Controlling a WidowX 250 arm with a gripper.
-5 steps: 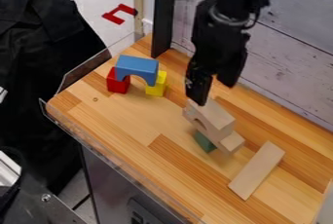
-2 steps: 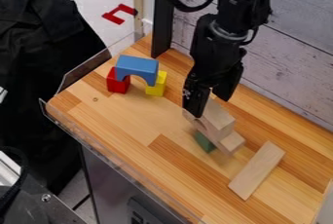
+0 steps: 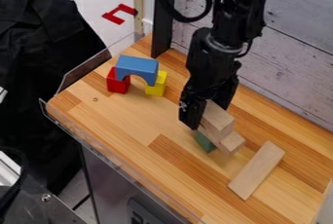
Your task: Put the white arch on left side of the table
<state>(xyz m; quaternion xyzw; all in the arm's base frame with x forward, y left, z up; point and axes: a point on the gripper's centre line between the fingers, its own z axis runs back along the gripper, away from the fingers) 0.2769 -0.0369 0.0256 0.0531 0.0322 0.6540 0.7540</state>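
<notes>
At gripper (image 3: 207, 112), wooden arch (image 3: 220, 118) partly hidden, its cutout covered.

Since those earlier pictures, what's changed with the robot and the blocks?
The black gripper has come down onto the pale wooden arch; whether it grips, I can't tell. That arch, the green block, plank, blue arch, red block and yellow block stayed put.

Robotics lab, robot arm (image 3: 226, 35), wooden table (image 3: 123, 121)
</notes>
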